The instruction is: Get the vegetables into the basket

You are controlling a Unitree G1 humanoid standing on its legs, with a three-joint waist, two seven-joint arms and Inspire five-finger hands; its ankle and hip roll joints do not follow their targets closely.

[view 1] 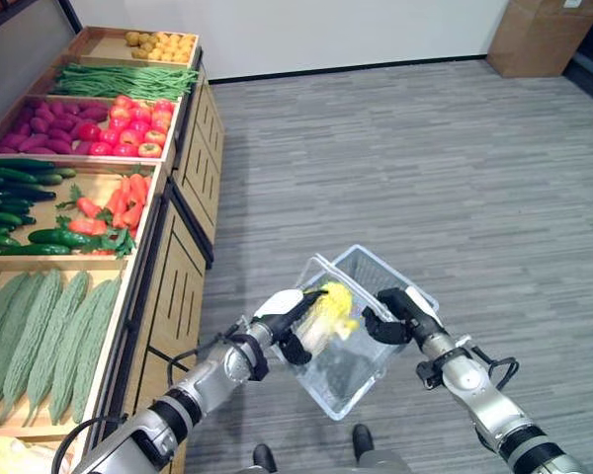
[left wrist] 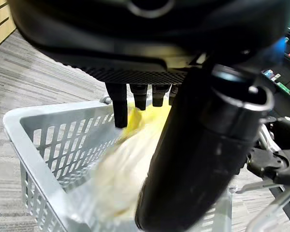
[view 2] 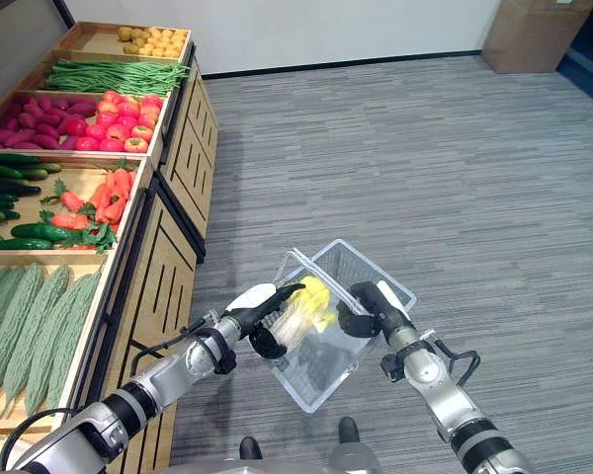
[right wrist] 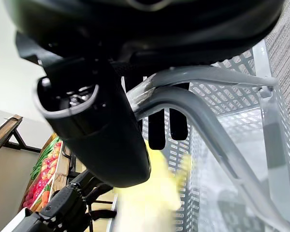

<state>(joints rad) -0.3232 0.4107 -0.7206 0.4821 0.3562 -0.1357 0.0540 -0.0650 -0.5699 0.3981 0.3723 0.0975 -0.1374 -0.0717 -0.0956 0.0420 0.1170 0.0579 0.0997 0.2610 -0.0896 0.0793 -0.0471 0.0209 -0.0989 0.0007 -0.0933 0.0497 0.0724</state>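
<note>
A pale plastic basket (view 1: 400, 269) hangs tilted in front of me above the carpet. My right hand (view 1: 400, 314) is shut on its handle (right wrist: 198, 116) at the right side. My left hand (view 1: 289, 318) hovers over the basket's left rim with its fingers (left wrist: 135, 99) straight and thumb spread. A yellow and white leafy cabbage (view 1: 332, 304) sits just past those fingers, inside the basket's mouth. It looks smeared in the left wrist view (left wrist: 130, 164) and the right wrist view (right wrist: 154, 193), apart from the hand.
A wooden produce stand runs along my left with crates of bitter gourds (view 1: 40, 336), cucumbers (view 1: 10, 207), carrots (view 1: 119, 202), tomatoes (view 1: 133, 123), green beans (view 1: 119, 79) and yellow produce (view 1: 163, 44). A cardboard box (view 1: 539, 35) stands far right. Grey carpet (view 1: 425, 148) stretches ahead.
</note>
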